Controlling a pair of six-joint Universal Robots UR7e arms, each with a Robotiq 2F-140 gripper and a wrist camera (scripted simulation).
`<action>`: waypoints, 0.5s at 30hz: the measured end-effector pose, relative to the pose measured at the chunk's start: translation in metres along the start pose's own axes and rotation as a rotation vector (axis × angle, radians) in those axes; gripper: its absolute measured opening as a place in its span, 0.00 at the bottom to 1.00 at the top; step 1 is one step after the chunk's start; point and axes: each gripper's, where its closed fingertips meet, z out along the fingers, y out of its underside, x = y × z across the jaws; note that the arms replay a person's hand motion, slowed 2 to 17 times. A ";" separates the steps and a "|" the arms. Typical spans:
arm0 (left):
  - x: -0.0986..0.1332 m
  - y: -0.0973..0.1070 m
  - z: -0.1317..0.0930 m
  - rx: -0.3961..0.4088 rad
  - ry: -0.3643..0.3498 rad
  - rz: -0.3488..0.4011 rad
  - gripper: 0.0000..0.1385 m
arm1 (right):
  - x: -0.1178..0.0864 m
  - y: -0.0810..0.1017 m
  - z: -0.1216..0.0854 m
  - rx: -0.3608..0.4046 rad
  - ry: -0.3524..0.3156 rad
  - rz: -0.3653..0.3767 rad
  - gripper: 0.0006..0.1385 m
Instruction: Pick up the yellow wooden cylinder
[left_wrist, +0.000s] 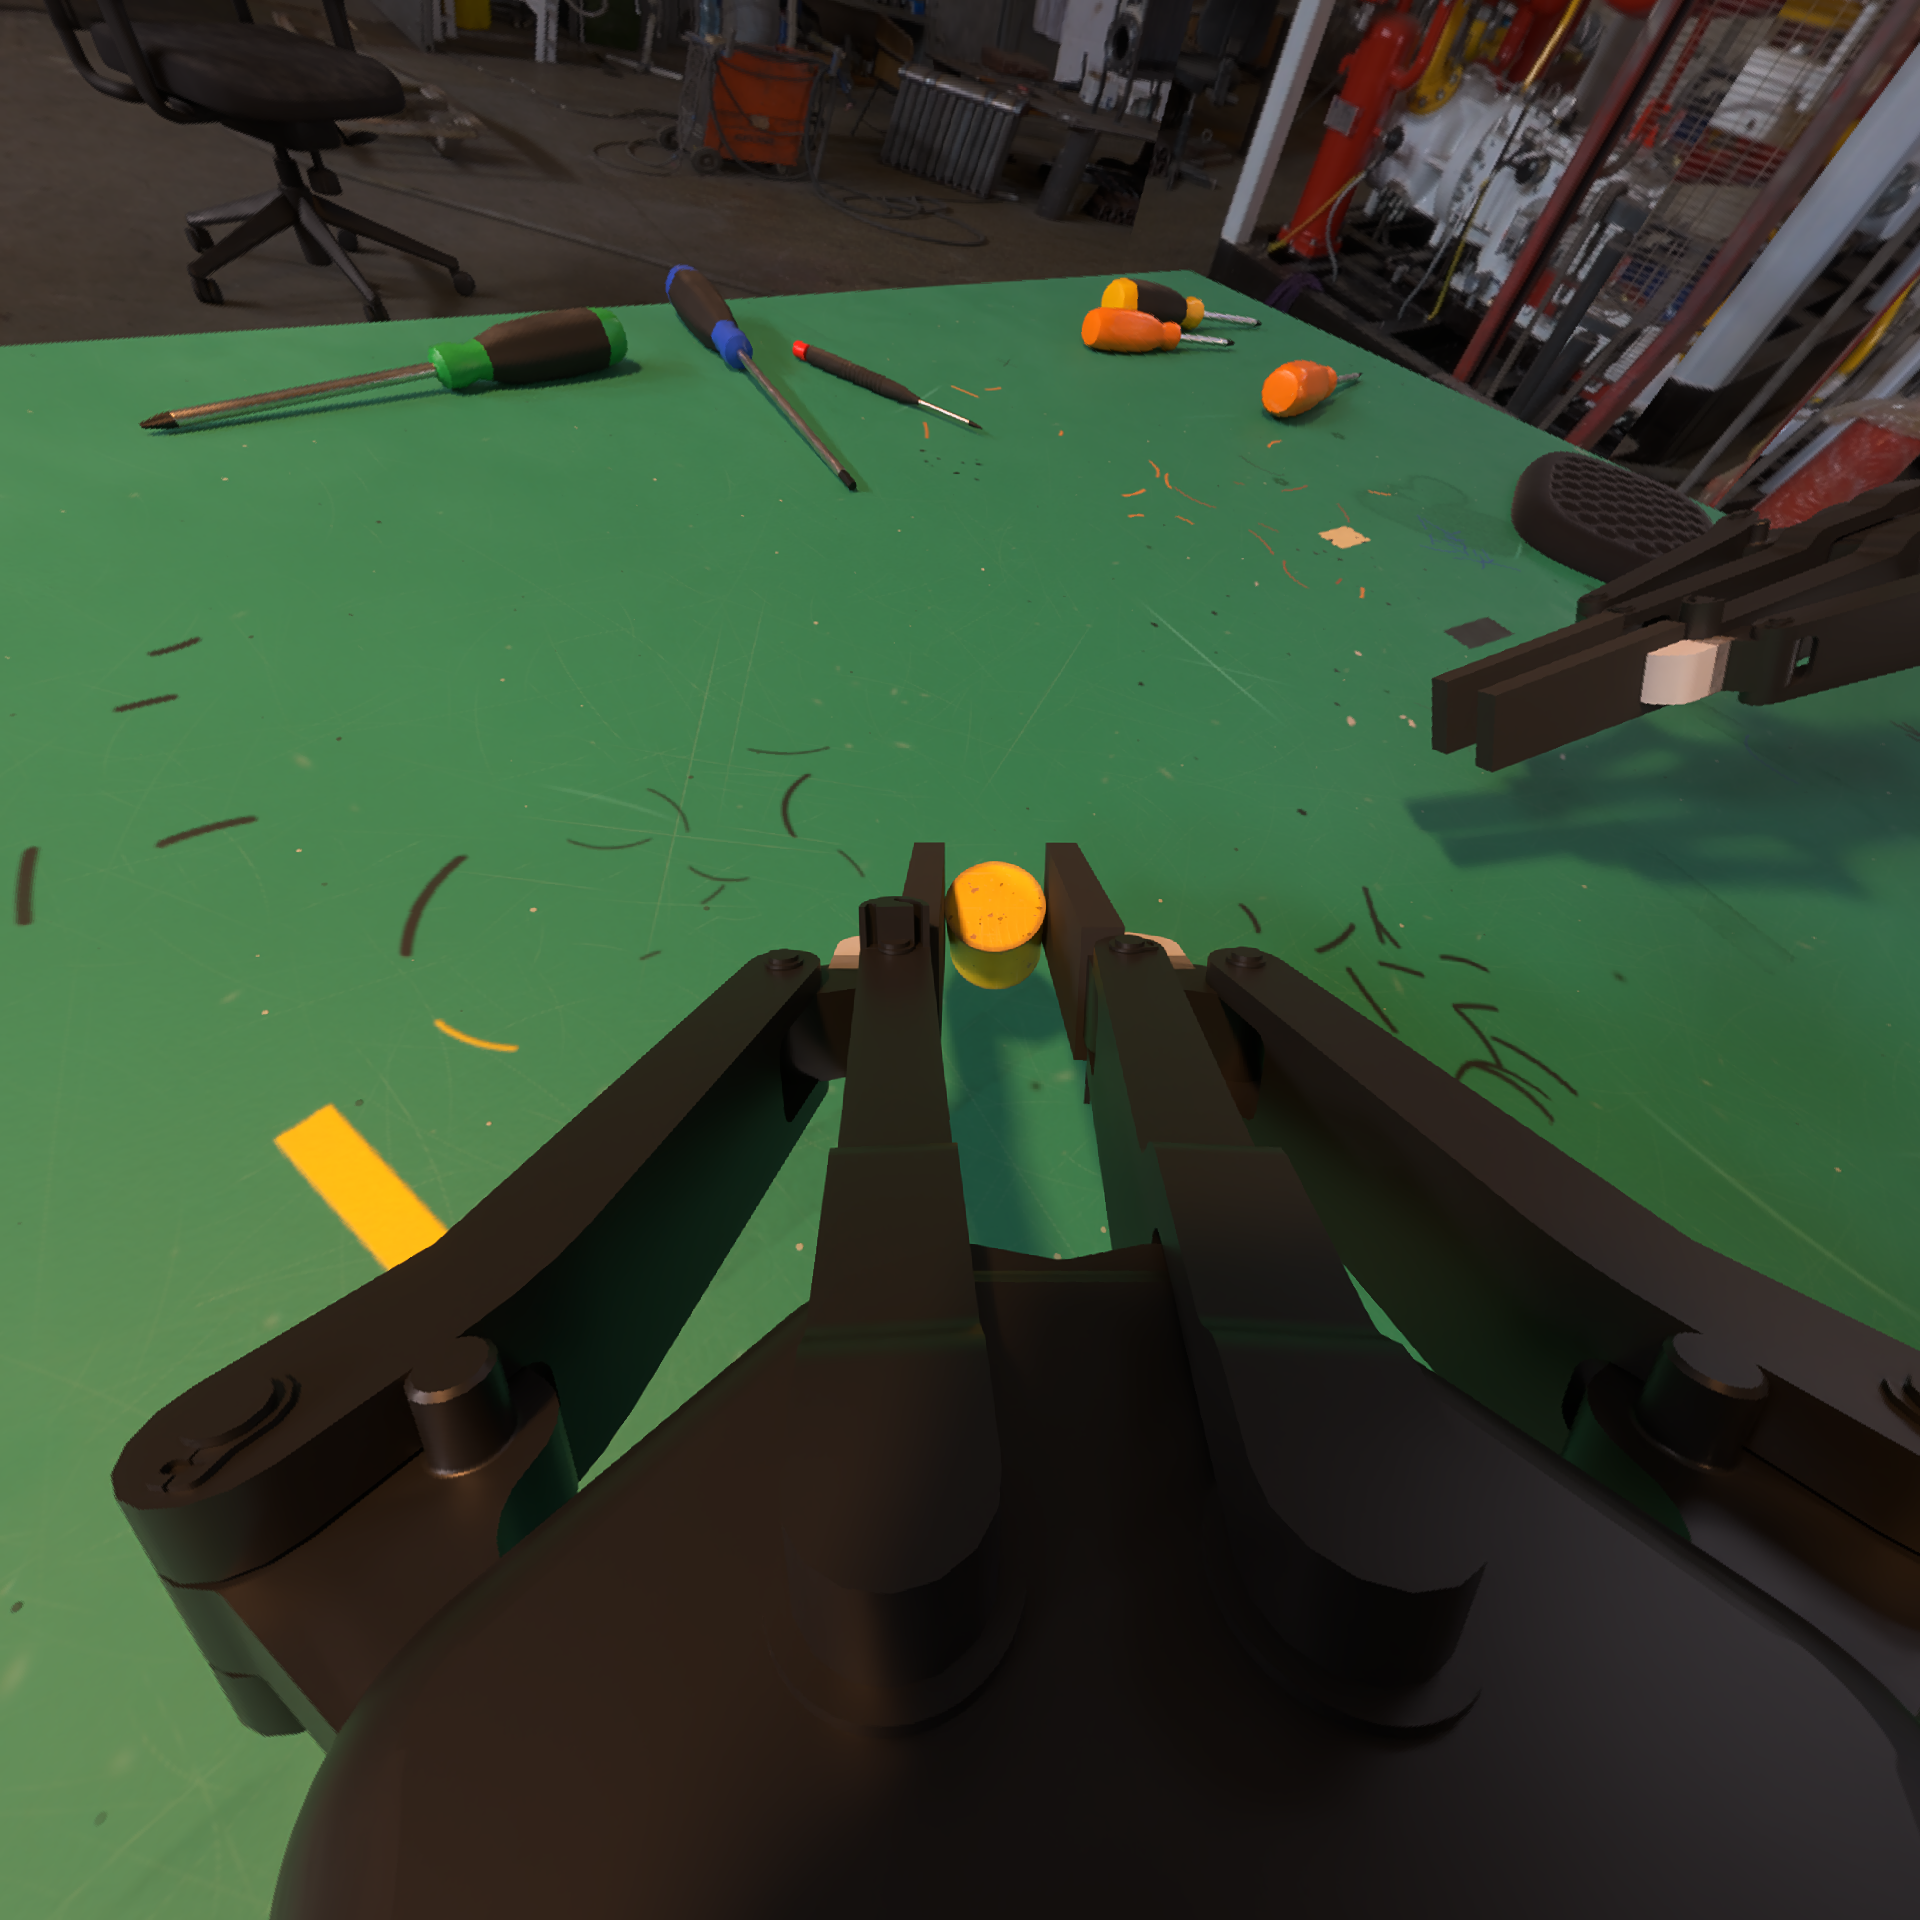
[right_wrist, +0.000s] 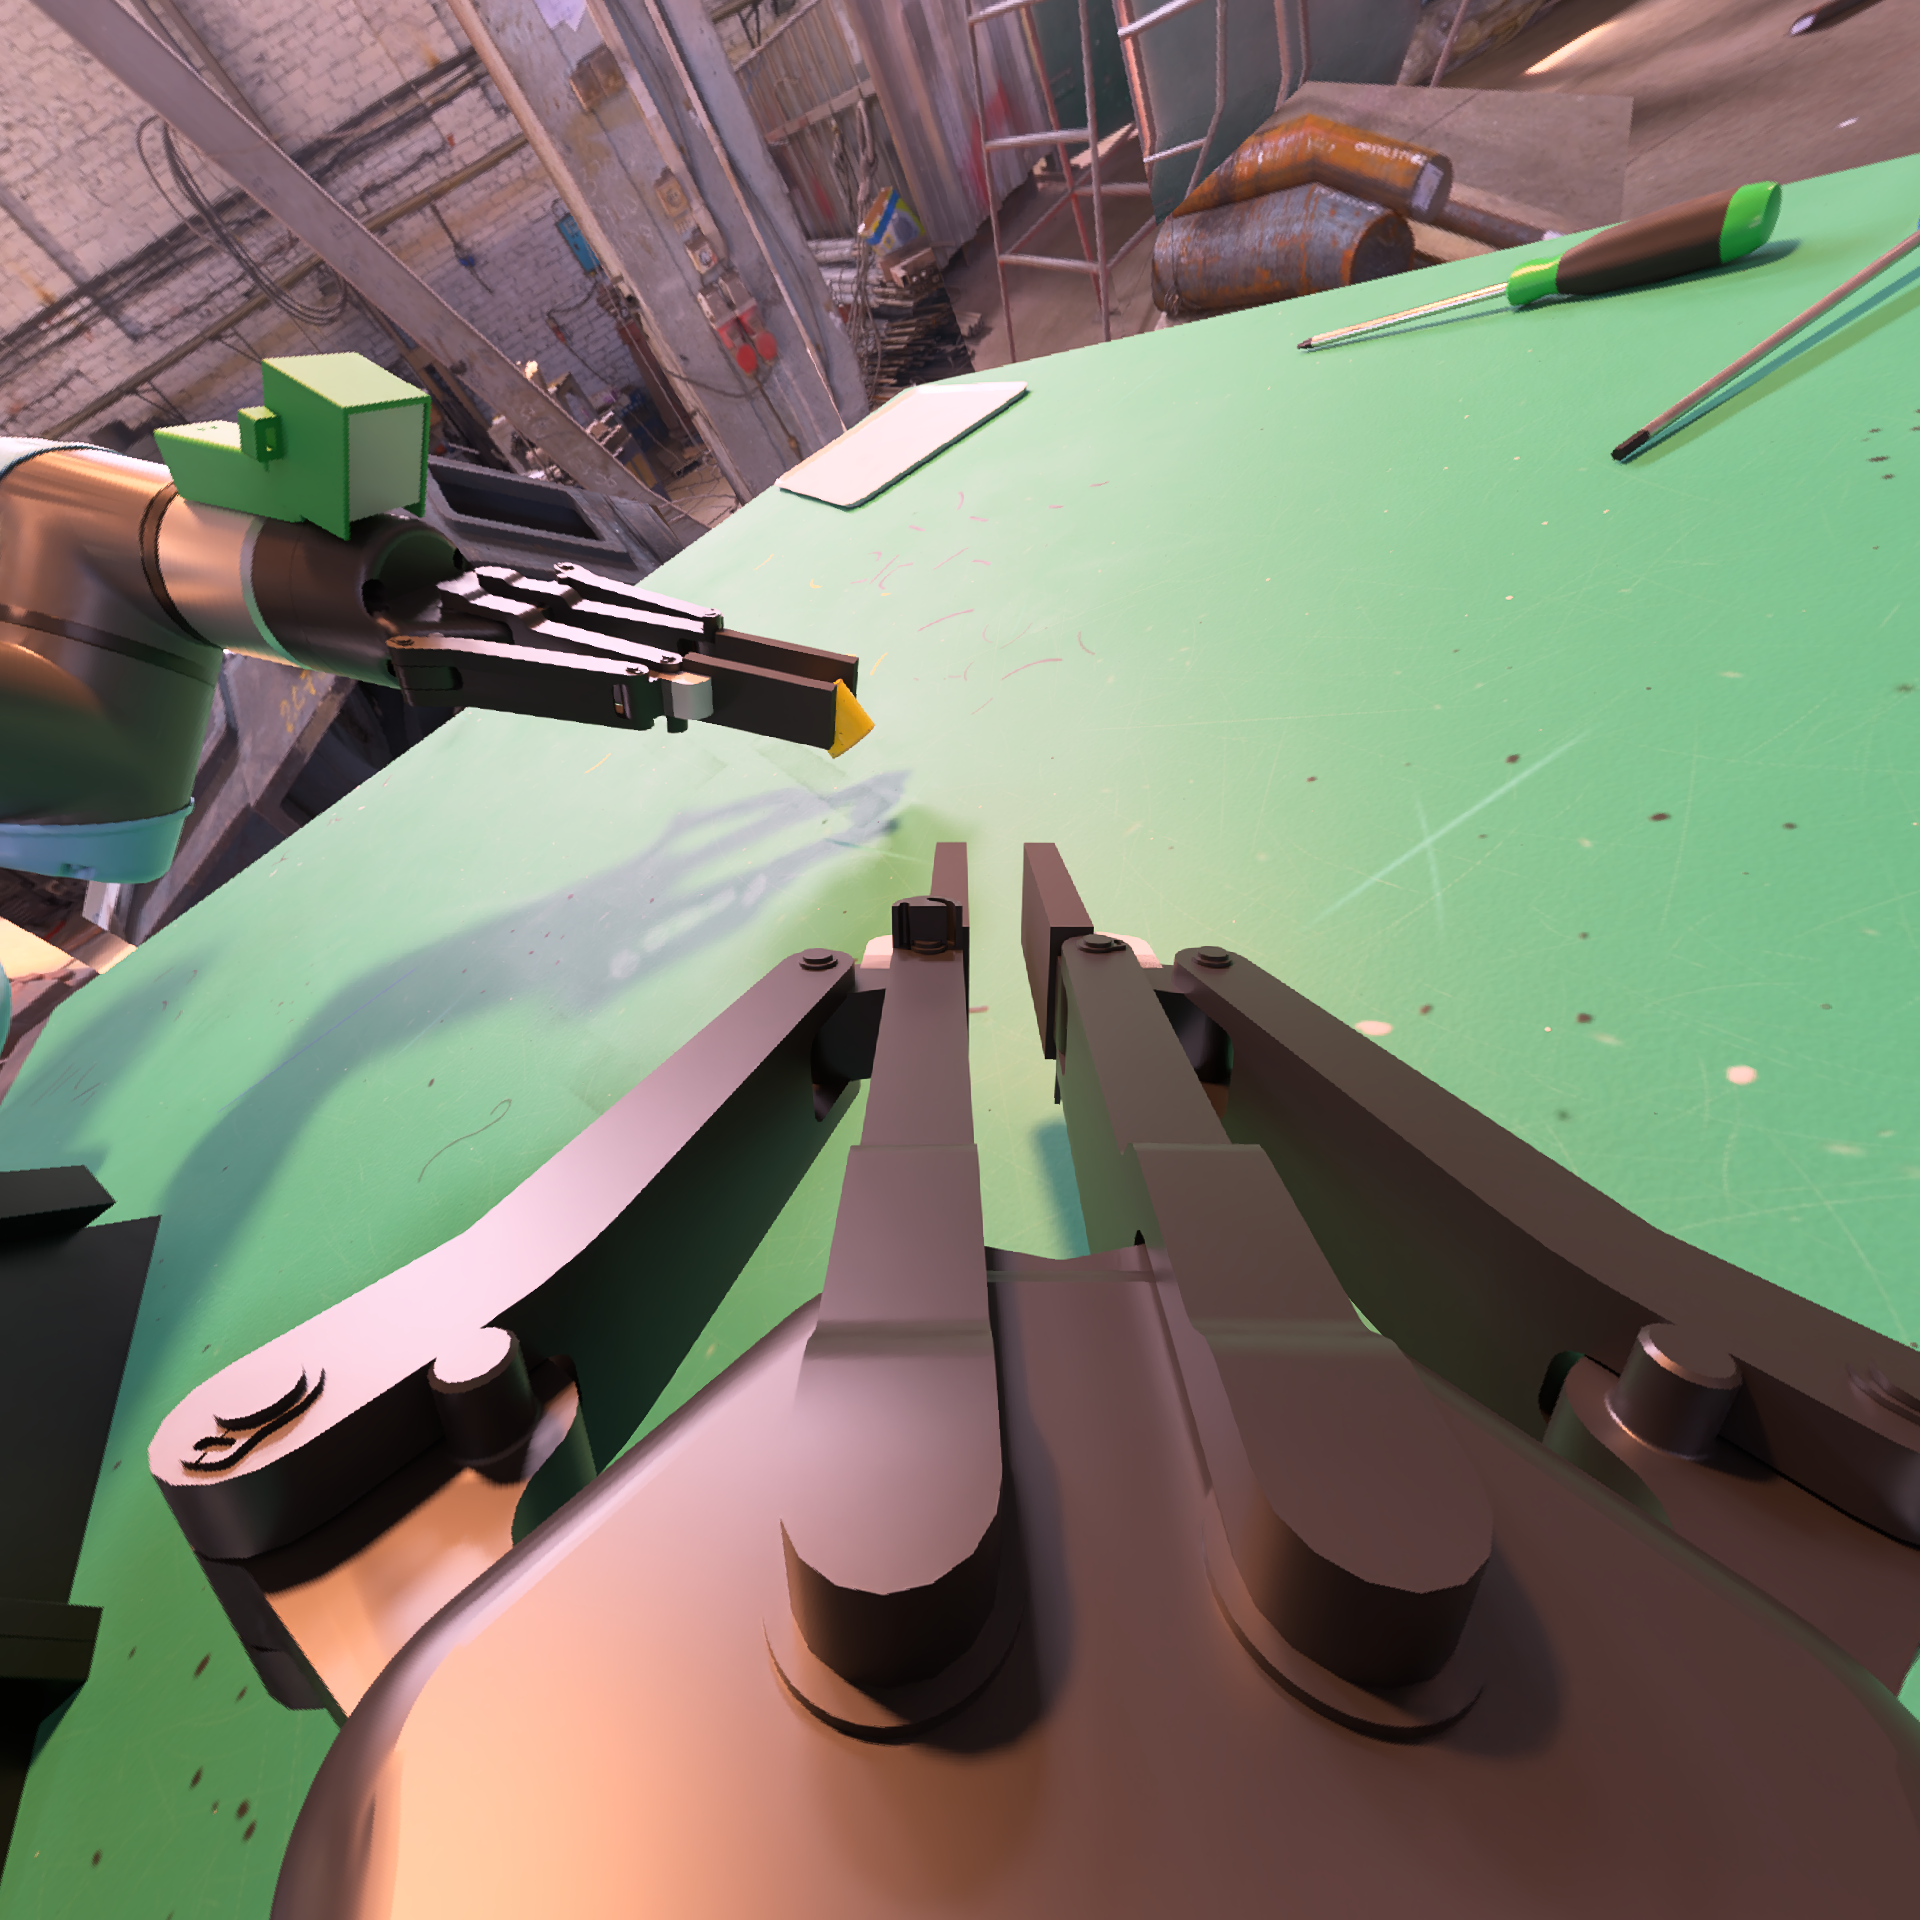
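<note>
The yellow wooden cylinder (left_wrist: 994, 920) sits between the two fingers of my left gripper (left_wrist: 994, 883), which is shut on it. In the right wrist view the left gripper (right_wrist: 821, 696) holds the cylinder (right_wrist: 852, 717) a little above the green table (right_wrist: 1351, 727), with its shadow on the surface below. My right gripper (right_wrist: 994, 883) is shut and empty, with only a narrow slit between its fingers. It hovers low over the table and also shows at the right of the left wrist view (left_wrist: 1475, 717), apart from the cylinder.
Screwdrivers lie along the far side: green-handled (left_wrist: 530, 353), blue-handled (left_wrist: 717, 322), a thin red-capped one (left_wrist: 873, 379) and orange ones (left_wrist: 1132, 330) (left_wrist: 1299, 387). A dark mesh oval (left_wrist: 1605, 514) sits at the right edge. A white flat plate (right_wrist: 904, 442) lies at the table's edge.
</note>
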 end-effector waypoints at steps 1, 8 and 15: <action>0.000 0.000 0.000 -0.001 0.000 -0.001 0.19 | 0.000 0.000 0.000 0.000 -0.001 0.000 0.10; 0.001 0.001 0.001 -0.012 0.001 0.005 0.19 | -0.001 0.000 0.001 -0.005 0.000 -0.010 0.10; 0.001 0.002 0.002 -0.021 0.000 0.013 0.19 | -0.002 0.002 0.002 -0.015 0.003 -0.025 0.11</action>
